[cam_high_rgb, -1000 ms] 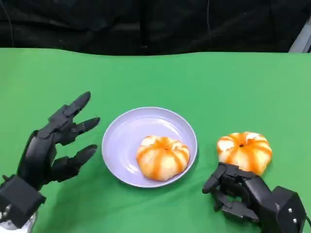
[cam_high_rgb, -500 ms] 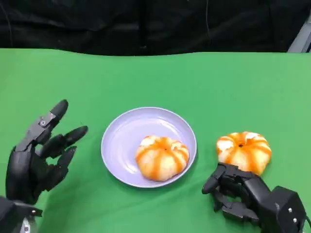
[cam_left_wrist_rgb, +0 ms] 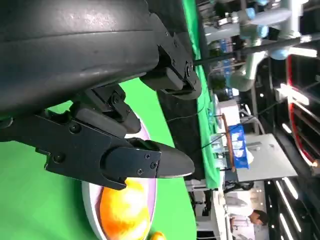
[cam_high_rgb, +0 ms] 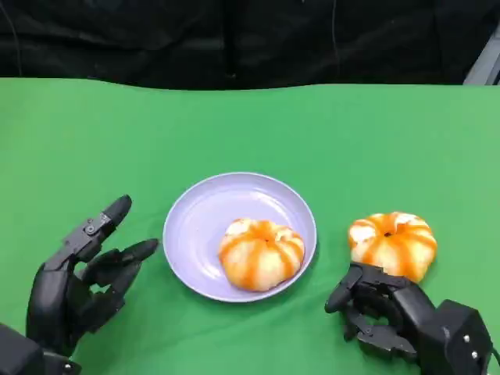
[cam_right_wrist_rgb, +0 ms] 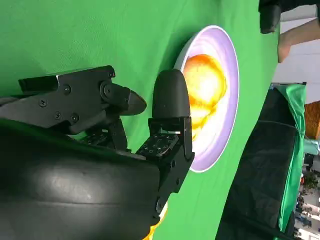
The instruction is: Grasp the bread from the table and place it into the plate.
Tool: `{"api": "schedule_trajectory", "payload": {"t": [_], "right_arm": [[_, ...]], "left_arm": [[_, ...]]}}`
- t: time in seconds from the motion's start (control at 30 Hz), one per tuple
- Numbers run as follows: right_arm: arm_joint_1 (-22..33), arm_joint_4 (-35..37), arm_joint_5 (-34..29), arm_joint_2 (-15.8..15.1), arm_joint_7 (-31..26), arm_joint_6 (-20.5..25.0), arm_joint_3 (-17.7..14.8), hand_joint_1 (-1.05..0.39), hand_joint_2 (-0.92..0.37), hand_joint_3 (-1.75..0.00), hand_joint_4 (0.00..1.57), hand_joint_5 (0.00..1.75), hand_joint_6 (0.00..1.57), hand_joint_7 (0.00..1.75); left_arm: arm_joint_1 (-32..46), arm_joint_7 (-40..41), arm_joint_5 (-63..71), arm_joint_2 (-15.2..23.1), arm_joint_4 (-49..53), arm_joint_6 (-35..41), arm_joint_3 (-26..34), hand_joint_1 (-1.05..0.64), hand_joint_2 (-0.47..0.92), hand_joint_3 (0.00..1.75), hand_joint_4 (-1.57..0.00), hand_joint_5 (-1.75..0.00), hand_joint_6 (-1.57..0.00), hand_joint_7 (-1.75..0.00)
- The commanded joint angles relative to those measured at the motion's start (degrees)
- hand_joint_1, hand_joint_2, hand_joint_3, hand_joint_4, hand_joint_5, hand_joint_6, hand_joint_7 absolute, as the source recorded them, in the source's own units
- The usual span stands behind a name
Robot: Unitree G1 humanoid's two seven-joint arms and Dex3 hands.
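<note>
Left hand: I have pulled it back toward the near left corner over the last second; it now sits lower and nearer the plate's left rim than half a second ago, fingers apart, holding nothing.
Right hand: unmoved across the three head pictures; fingers curled inward, just short of the table bread, nothing in them as far as I can see.
Plate: lilac, centre of the green table, same spot throughout.
Bread in plate: lies in the plate's near right part; I judge one placement is done and the left hand is clearing away.
Bread on table: right of the plate, apart from its rim, just beyond my right hand; I take this as the next pick.
Orientation: round and pumpkin-shaped, dimpled top facing up, orange stripes radiating from the centre; I see no distinct long axis, so approach direction matters little.
</note>
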Motion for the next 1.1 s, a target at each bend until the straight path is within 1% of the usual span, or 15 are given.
{"api": "schedule_trajectory", "payload": {"t": [0.03,0.17,0.3,0.4,0.47,0.5,0.53,0.67,0.73,0.83,0.9,0.93,1.0,1.03,1.1], "right_arm": [[1.3,0.3,0.1,-0.7,0.5,1.3,-0.2,0.03,-0.88,-0.64,0.67,1.74,0.72,1.34],[1.3,0.2,0.0,-0.8,0.4,1.3,-0.2,0.03,-0.88,-0.63,0.67,1.73,0.72,1.34],[1.4,0.2,-0.2,-0.9,0.3,1.2,-0.2,0.02,-0.88,-0.63,0.67,1.73,0.72,1.34],[1.4,0.4,-0.3,-0.9,0.2,0.9,-0.2,0.02,-0.89,-0.62,0.67,1.73,0.72,1.34],[1.4,0.4,-0.3,-0.9,0.2,0.9,-0.2,0.02,-0.89,-0.62,0.67,1.73,0.72,1.34],[1.3,0.4,-0.4,-0.9,0.1,0.9,-0.2,0.02,-0.89,-0.62,0.67,1.73,0.72,1.34],[1.3,0.4,-0.4,-0.9,0.0,0.9,-0.1,0.02,-0.89,-0.61,0.67,1.73,0.72,1.35],[1.3,0.3,-0.7,-1.0,-0.3,1.1,-0.1,0.02,-0.9,-0.61,0.67,1.72,0.71,1.35],[1.3,0.3,-0.6,-1.0,-0.2,1.2,-0.1,0.01,-0.9,-0.6,0.67,1.72,0.71,1.35],[1.1,0.5,-0.6,-1.1,-0.2,1.2,-0.1,0.01,-0.9,-0.6,0.67,1.72,0.71,1.35],[1.0,0.5,-0.7,-1.1,-0.3,1.4,-0.1,0.01,-0.9,-0.6,0.67,1.73,0.71,1.35],[1.0,0.4,-0.6,-1.0,-0.2,1.4,-0.1,0.01,-0.9,-0.6,0.67,1.73,0.71,1.35],[1.0,0.6,-0.7,-1.1,-0.3,1.1,-0.1,0.01,-0.9,-0.59,0.68,1.73,0.71,1.34],[1.0,0.7,-0.7,-1.1,-0.3,0.9,0.0,0.01,-0.9,-0.59,0.68,1.73,0.71,1.34],[0.9,0.8,-0.8,-1.1,-0.3,0.8,0.0,0.01,-0.9,-0.59,0.67,1.73,0.71,1.34]], "left_arm": [[0.4,-0.9,-0.1,0.7,0.8,1.7,0.6,-0.54,0.92,0.3,-0.91,-0.05,-0.55,-0.02],[0.5,-1.8,-0.8,0.5,0.7,3.3,1.4,-0.44,0.92,0.3,-0.92,-0.04,-0.57,-0.02],[0.4,-1.7,-1.4,0.0,0.5,4.7,2.4,-0.23,0.92,0.34,-0.93,-0.04,-0.61,-0.03],[0.7,1.8,1.1,0.4,0.6,3.6,1.9,-0.05,0.92,0.42,-0.93,-0.03,-0.73,-0.06],[0.8,3.7,2.5,0.6,0.6,3.2,1.6,-0.02,0.92,0.44,-0.93,-0.02,-0.76,-0.07],[0.9,5.6,4.2,1.0,0.8,2.3,1.2,0.07,0.9,0.5,-0.95,-0.03,-0.83,-0.07],[1.0,7.3,5.6,1.4,0.9,1.6,0.8,0.1,0.87,0.54,-0.97,-0.03,-0.87,-0.06],[1.3,17.5,14.1,3.6,1.6,-1.6,-1.6,0.14,0.81,0.62,-1.04,-0.04,-1.04,-0.07],[1.2,21.2,16.6,4.2,2.0,-1.9,-2.4,0.13,0.81,0.63,-1.08,-0.06,-1.11,-0.08],[1.2,24.9,18.5,4.6,2.2,-1.4,-3.3,0.13,0.82,0.62,-1.1,-0.06,-1.15,-0.07],[1.2,27.0,19.2,4.8,2.3,-0.6,-3.6,0.12,0.81,0.63,-1.24,-0.16,-1.3,-0.14],[1.1,27.6,19.4,4.9,2.3,-0.5,-3.8,0.12,0.78,0.69,-1.23,-0.29,-1.34,-0.16],[1.2,28.9,20.0,5.1,2.4,-0.7,-4.4,0.13,0.71,0.81,-1.09,-0.69,-1.37,-0.22],[1.2,29.2,20.2,5.2,2.4,-0.8,-4.7,0.14,0.68,0.86,-1.07,-0.79,-1.37,-0.25],[1.3,30.1,20.7,5.4,2.5,-0.9,-5.2,0.14,0.63,0.95,-1.04,-0.9,-1.36,-0.31]]}}
